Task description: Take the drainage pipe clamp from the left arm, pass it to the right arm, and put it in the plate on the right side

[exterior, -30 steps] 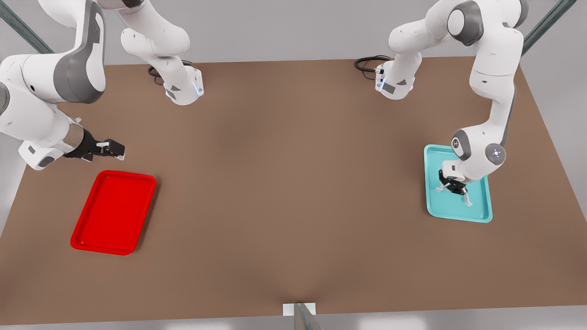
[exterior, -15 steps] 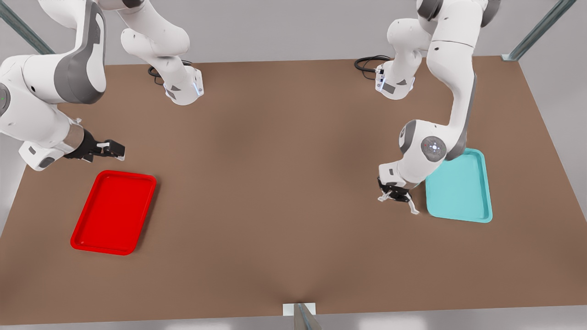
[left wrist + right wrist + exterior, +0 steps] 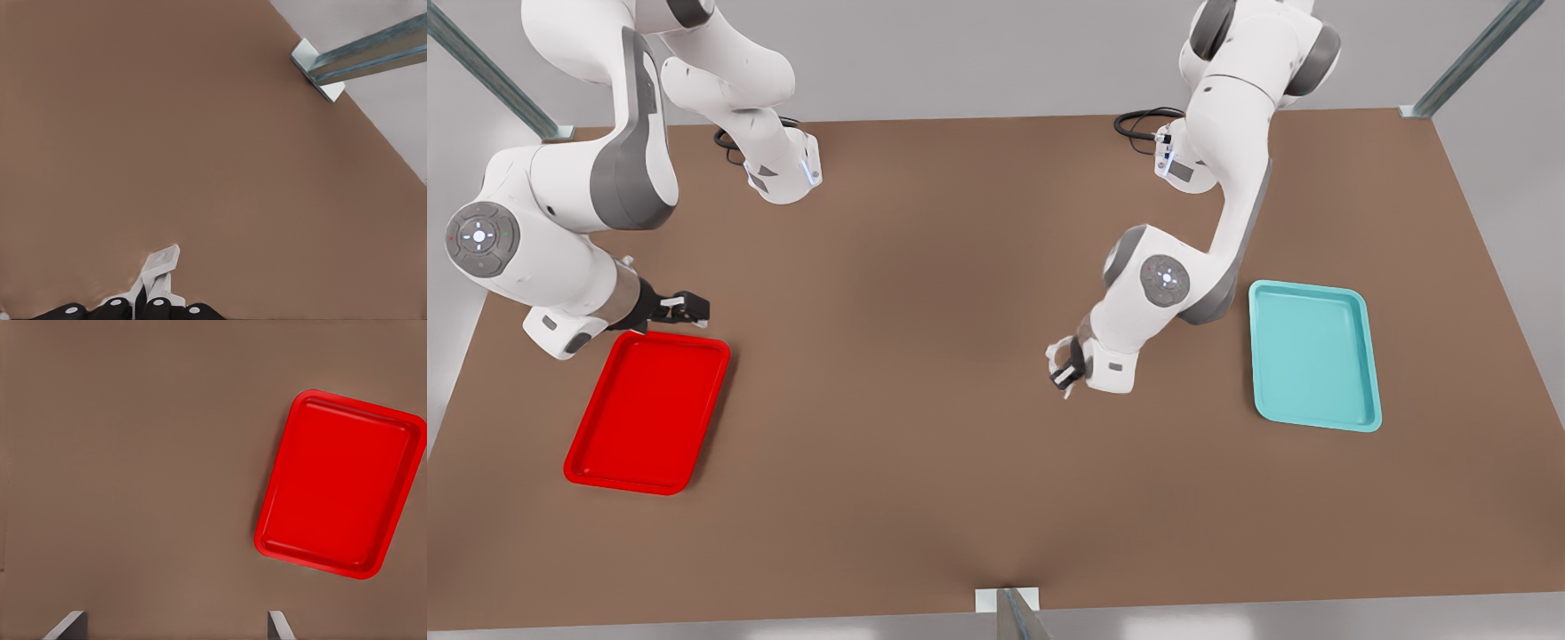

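Observation:
The drainage pipe clamp, a small white strap, hangs above the middle of the brown table, right of centre in the front view, with my left gripper shut on it. In the left wrist view the clamp sticks out past the black fingertips of that gripper. My right gripper hovers open and holds nothing, just above the far edge of the red plate at the front view's left. The right wrist view looks past this gripper, its fingers wide apart, to the plate.
A teal tray lies at the front view's right, with nothing in it. Both arm bases and black cables stand along the far table edge. A metal strut with a bracket runs off one table edge, and another bracket sits at the near edge.
My left gripper lifted the clamp out of the teal tray and carried it toward the table's middle. My right arm swung a little, bringing its gripper closer to the red plate.

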`<state>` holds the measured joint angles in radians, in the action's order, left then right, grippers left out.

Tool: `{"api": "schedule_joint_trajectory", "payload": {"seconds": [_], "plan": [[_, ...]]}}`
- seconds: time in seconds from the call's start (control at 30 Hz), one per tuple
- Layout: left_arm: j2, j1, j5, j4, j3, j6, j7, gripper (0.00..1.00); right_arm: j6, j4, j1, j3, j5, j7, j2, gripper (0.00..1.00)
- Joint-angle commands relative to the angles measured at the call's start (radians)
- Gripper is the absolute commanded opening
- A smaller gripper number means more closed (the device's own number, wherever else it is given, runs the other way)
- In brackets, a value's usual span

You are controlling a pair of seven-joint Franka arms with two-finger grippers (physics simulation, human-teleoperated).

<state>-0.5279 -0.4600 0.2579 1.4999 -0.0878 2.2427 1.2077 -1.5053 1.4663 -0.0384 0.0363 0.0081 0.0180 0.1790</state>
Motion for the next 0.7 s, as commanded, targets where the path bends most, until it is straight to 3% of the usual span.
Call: {"api": "schedule_joint_trajectory", "payload": {"seconds": [0.0, 0.17, 0.23, 0.3, 0.43, 0.67], "plan": [[-0.037, -0.019, 0.155, -0.017, -0.003, 0.017, 2.007, 0.21, -0.009, 0.0, -0.001, 0.002, 0.001, -0.01, -0.001, 1.0], [-0.066, -0.126, 0.146, -0.017, 0.02, 0.095, 2.489, 0.21, -0.067, -0.004, -0.064, 0.036, 0.001, -0.087, 0.043, 1.0], [-0.075, -0.282, 0.138, -0.035, 0.19, 0.095, 2.624, 0.21, -0.118, 0.002, -0.075, 0.097, 0.033, -0.171, 0.073, 1.0], [-0.11, -0.287, 0.138, -0.079, 0.197, 0.104, 2.667, 0.21, -0.118, 0.008, -0.083, 0.175, 0.03, -0.306, 0.073, 1.0], [-0.184, -0.33, 0.139, -0.19, 0.195, 0.124, 2.698, 0.21, -0.177, 0.026, -0.083, 0.254, 0.032, -0.418, 0.085, 1.0], [-0.224, -0.39, 0.118, -0.218, 0.191, 0.199, 2.659, 0.21, -0.404, 0.091, -0.17, 0.261, 0.027, -0.533, 0.131, 1.0]]}}
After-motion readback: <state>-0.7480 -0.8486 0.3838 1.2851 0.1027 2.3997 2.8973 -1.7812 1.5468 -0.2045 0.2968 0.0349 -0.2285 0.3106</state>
